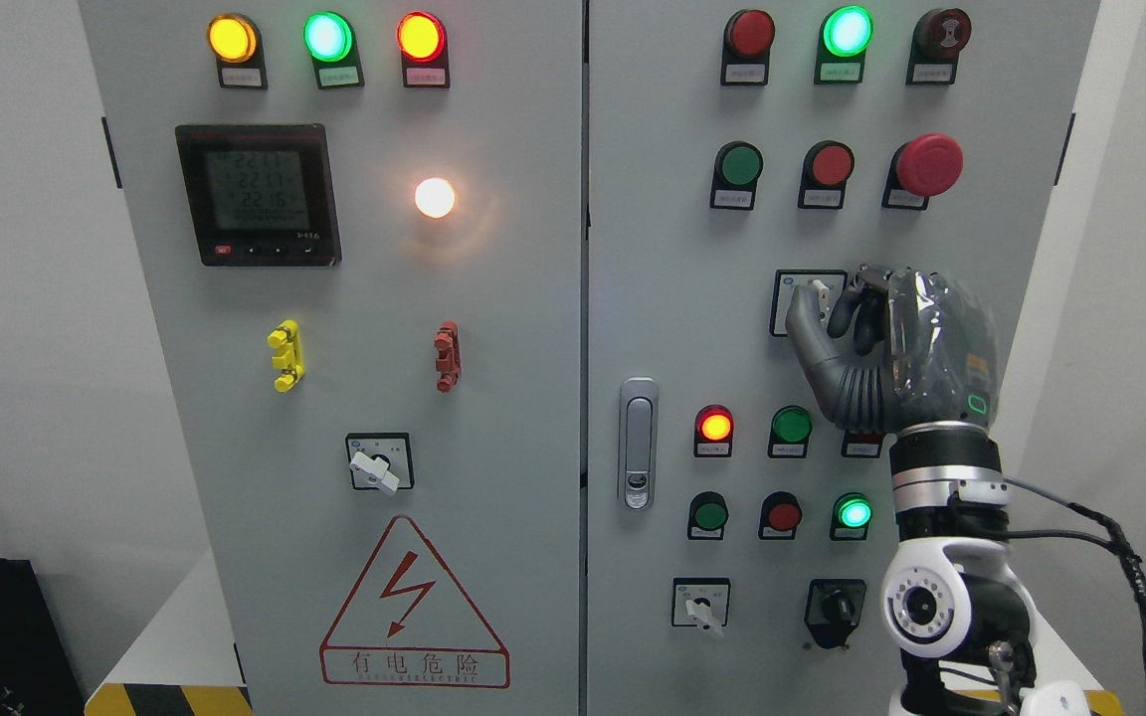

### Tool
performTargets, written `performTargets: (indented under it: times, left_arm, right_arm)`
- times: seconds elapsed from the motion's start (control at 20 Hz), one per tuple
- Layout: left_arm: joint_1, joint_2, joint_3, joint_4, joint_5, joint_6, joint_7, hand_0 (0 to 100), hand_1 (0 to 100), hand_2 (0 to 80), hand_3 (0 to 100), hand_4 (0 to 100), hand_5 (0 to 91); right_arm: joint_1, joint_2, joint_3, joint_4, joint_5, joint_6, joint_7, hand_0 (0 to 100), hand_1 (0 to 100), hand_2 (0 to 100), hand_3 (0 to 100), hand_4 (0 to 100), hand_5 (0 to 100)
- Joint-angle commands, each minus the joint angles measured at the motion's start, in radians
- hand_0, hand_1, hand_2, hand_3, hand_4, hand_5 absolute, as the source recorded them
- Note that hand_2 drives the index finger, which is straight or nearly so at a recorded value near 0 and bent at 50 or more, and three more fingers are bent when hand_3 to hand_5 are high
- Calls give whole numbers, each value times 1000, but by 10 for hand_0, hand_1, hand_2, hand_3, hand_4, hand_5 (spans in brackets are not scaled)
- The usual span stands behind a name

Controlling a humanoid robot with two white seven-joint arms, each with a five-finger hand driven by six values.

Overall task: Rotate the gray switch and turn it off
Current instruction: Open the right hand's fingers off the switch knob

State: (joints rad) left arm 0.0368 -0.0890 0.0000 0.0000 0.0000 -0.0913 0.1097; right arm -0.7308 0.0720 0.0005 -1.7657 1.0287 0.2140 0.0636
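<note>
The right hand [857,328] reaches up from the lower right corner to the right door [663,249] of the grey cabinet, its thumb and curled fingers [866,318] pinched on the knob of the gray switch [812,298]. That switch sits about halfway up the door, near the middle of its width, on a square plate partly hidden by the hand.

Three such pale rotary switches show in all: the held one, a second [700,605] near the bottom edge of the right door, and a third [379,462] low on the left door [493,418]; a black one [835,607] sits beside the second.

The left door carries three lit lamps along its top edge, yellow [232,38], green [327,37] and red-orange [421,37], plus one white glowing lamp [435,197] below them. A single meter [257,194] with a dark screen sits near the upper left corner. Two small clips, one yellow [286,355] and one red [446,355], hang at mid height. One warning triangle [414,607] with a lightning bolt marks the bottom.

On the right door the top row has three round lights, the next row two push buttons and one big red mushroom button [928,164]. One metal latch [639,443] stands at the door's left edge.
</note>
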Motion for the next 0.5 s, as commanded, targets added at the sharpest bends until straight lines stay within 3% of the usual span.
performTargets:
  times: [0.0,0.45]
  left_arm:
    - [0,0,31,23,-8,1,-1,120,389,0,0,0,0]
    - [0,0,32,23,-8,1,1,120,389,0,0,0,0]
  right_arm:
    - [2,-4,-7,-23,-1,-1,-5,557,409,779,1000,903,1000]
    - [10,-6,-13,-54,-2,-2,-5,566,396,780,1000,902,1000]
